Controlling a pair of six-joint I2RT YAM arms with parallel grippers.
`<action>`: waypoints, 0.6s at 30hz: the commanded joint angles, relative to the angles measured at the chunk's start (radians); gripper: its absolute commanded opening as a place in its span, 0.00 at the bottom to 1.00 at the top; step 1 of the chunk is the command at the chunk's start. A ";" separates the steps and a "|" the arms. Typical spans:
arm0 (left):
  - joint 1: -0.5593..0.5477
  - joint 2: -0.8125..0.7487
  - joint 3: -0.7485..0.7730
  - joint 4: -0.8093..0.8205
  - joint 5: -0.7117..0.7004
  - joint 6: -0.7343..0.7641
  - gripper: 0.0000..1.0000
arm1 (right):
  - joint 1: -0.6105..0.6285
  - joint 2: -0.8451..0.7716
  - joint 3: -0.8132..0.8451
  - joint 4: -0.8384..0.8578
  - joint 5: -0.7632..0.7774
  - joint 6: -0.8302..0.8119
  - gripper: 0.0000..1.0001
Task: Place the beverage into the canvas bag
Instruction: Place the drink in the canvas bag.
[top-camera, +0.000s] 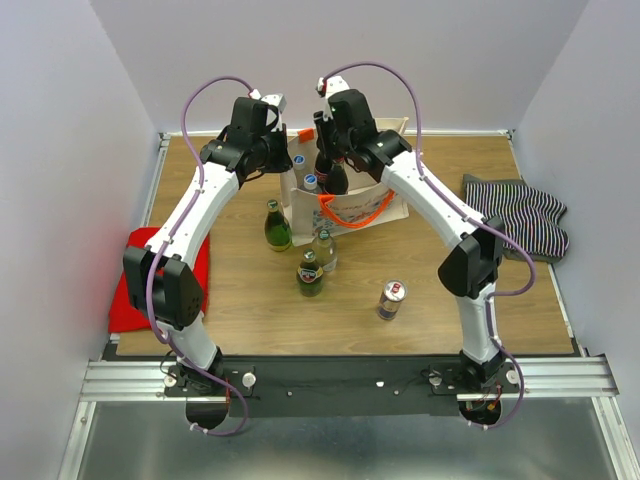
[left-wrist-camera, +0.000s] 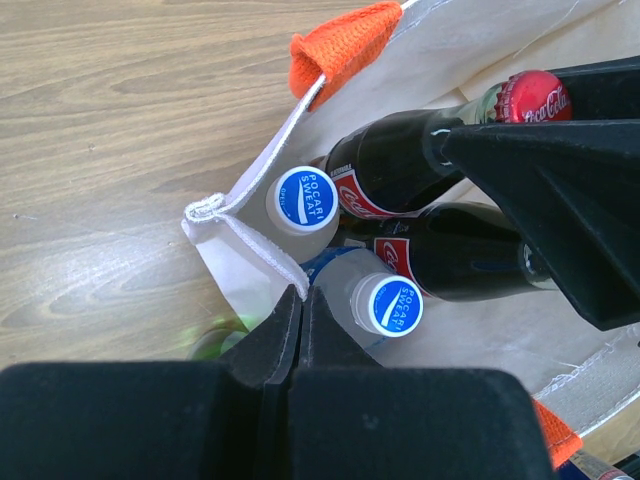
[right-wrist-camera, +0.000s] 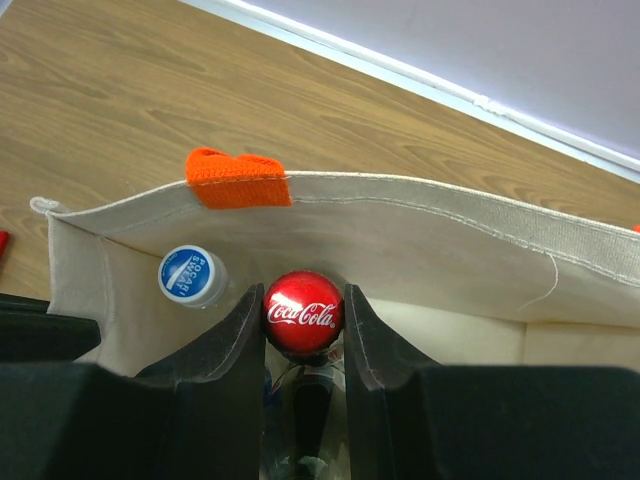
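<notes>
The cream canvas bag with orange handles stands open at the table's back middle. My right gripper is shut on the red cap of a dark cola bottle, which hangs inside the bag's mouth. In the left wrist view that bottle leans against a second cola bottle and two blue-capped clear bottles inside the bag. My left gripper is shut, pinching the bag's white-stitched rim at its corner.
On the table in front of the bag stand a green bottle, a clear bottle, another green bottle and a can. A red cloth lies at the left, a striped cloth at the right.
</notes>
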 joint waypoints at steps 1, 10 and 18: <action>0.000 -0.003 -0.002 -0.007 -0.020 0.020 0.00 | 0.015 0.000 0.101 0.013 -0.077 0.071 0.14; 0.000 -0.002 0.002 -0.010 -0.021 0.018 0.00 | 0.013 0.025 0.131 -0.008 -0.086 0.071 0.38; 0.000 0.000 0.002 -0.009 -0.023 0.018 0.00 | 0.013 0.048 0.173 -0.036 -0.092 0.070 0.54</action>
